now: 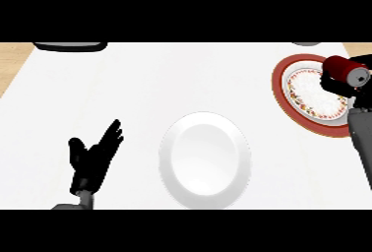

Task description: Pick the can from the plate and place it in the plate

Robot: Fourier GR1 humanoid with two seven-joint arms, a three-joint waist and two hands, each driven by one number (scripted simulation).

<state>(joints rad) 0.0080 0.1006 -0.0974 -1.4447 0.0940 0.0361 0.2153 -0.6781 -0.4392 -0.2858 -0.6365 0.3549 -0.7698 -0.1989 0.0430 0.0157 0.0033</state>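
above red-rimmed plate (285, 93), right hand (335, 86) fingers curled round can (347, 70); white plate (205, 158) lies lower centre; left hand (93, 160) open.

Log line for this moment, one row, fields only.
right hand: shut on can | can: over red-rimmed plate | white plate: bare | left hand: open, resting lower left

single head cam, steep downward look at countertop (131, 83)
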